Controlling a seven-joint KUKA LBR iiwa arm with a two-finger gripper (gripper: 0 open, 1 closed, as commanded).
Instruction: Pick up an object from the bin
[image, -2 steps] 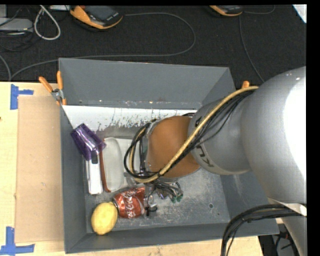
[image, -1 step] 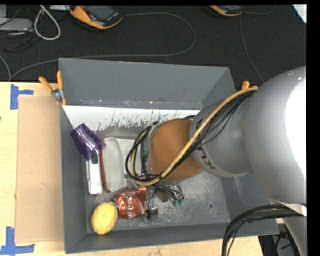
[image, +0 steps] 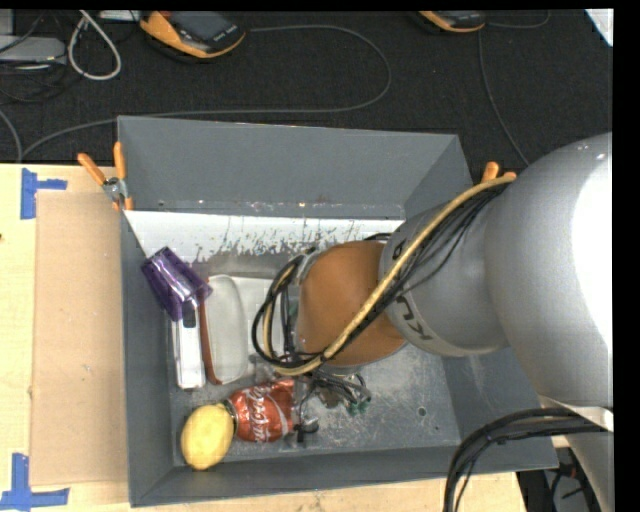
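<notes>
A grey metal bin (image: 290, 170) is seen from above, with a robot arm reaching in from the right.

At the far left of the bin floor lies a purple object (image: 174, 280), tilted, its lower end touching a narrow white block (image: 189, 355) that lies lengthwise. Just right of the block sits a pale tray (image: 228, 330) with a brown edge.

In the near left corner rests a yellow, lemon-shaped fruit (image: 207, 436). Touching its right side is a red drink can (image: 260, 415) with white lettering, lying on its side on the bin floor along the near wall. It looks partly crushed, though the view there is too cluttered to be sure.

The gripper (image: 304, 406) is down at the can's right end, just beside it. Whether the gripper is spread, closed or pinching anything cannot be told, because the wrist's orange cover (image: 335, 300) and looped cables (image: 268, 325) hang over it. Further right, the thick silver arm (image: 540, 270) covers the bin's right side.

Judging by its place, the can is the likeliest pick. It should be light, thin-walled and smooth, so it may slip or buckle under a hard squeeze. The best hold is probably across its round body near the middle, clear of the fruit pressed against its left end.
</notes>
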